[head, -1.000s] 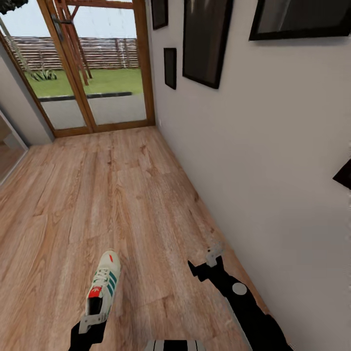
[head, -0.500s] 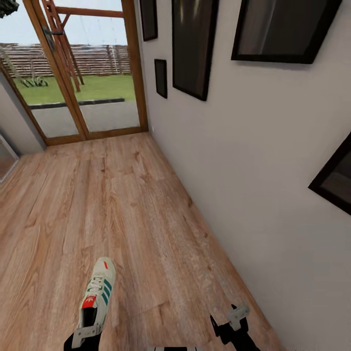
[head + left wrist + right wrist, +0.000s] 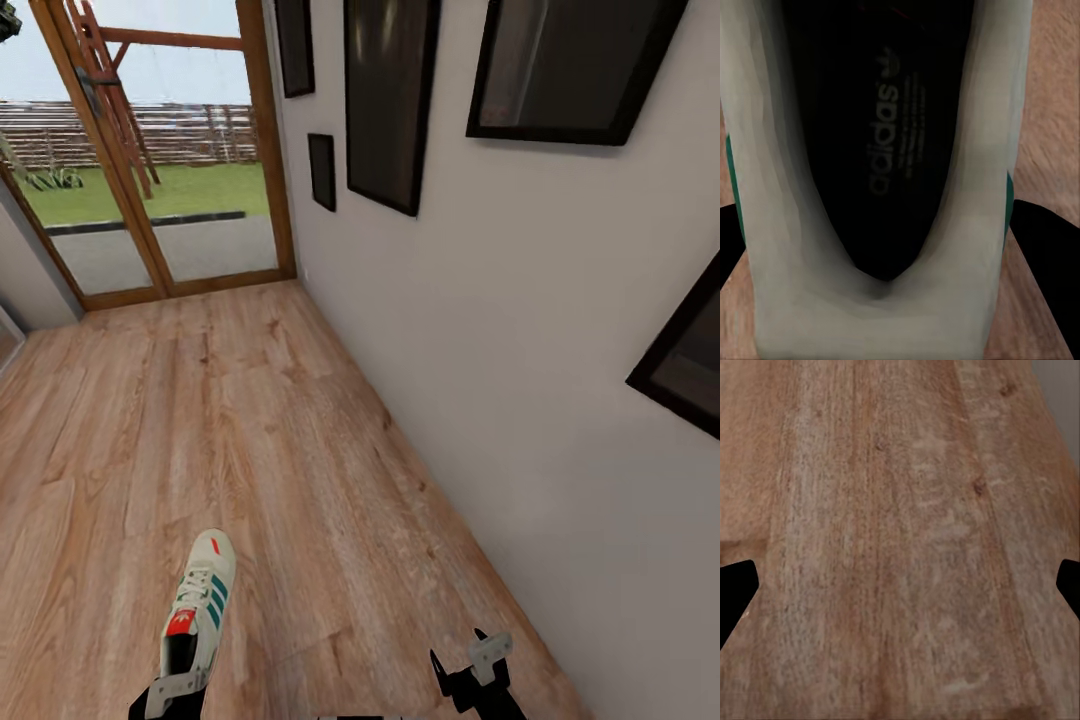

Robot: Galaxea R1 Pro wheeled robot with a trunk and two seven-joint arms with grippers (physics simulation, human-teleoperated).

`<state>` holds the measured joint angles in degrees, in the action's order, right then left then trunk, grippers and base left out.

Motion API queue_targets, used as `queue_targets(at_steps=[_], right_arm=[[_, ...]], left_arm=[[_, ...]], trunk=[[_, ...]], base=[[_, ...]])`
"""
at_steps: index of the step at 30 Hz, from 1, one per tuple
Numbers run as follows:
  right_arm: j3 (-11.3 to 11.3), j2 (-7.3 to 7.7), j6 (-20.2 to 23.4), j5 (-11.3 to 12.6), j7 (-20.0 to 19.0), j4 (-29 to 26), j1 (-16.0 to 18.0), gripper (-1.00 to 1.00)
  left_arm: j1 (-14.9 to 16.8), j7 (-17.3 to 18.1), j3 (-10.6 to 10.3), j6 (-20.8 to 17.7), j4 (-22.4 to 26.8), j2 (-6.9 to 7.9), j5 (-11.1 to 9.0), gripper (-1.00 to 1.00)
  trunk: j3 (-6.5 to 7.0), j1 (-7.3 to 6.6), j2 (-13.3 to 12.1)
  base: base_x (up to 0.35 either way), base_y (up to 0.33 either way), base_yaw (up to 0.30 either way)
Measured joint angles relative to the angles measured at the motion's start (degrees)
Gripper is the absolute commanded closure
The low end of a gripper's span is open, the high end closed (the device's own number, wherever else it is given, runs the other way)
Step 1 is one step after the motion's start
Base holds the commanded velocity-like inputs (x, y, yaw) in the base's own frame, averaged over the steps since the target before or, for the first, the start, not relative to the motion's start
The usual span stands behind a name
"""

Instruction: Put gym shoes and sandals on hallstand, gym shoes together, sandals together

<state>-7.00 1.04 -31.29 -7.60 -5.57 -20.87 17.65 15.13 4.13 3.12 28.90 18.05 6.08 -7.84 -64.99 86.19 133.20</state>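
Note:
One gym shoe, white with green stripes and a red tongue label, hangs toe-forward above the corridor floor at the lower left of the head view. My left gripper is shut on its heel. In the left wrist view the gym shoe shows its dark insole, with my left gripper clamped across the heel rim. At the lower right, close to the wall, my right gripper is open. In its wrist view the right gripper has bare planks between its fingers. The sandals and the hallstand are out of view.
A white wall with several dark framed pictures runs along the right. A wood-framed glass door closes the far end of the corridor. Wood-plank floor stretches ahead and to the left.
The right arm has drawn back toward the lower edge of the view. The camera has swung slightly right, shifting the whole scene. The left gripper still holds the gym shoe.

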Motion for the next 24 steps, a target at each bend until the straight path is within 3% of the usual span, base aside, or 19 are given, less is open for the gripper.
queue_targets(at_steps=[14,24], right_arm=[[0.3,-0.09,0.0,0.1,0.1,-0.1,0.0,-1.0],[0.3,0.1,0.0,0.1,0.1,-0.1,0.0,-1.0]], left_arm=[[-0.1,0.0,0.0,0.0,0.0,0.07,-0.2,1.0],[-0.1,0.0,0.1,0.0,0.2,0.08,-0.2,1.0]], trunk=[[0.09,0.0,0.0],[0.09,-0.02,0.0]], base=[[0.006,0.306,-0.003],[0.151,0.306,0.0]])
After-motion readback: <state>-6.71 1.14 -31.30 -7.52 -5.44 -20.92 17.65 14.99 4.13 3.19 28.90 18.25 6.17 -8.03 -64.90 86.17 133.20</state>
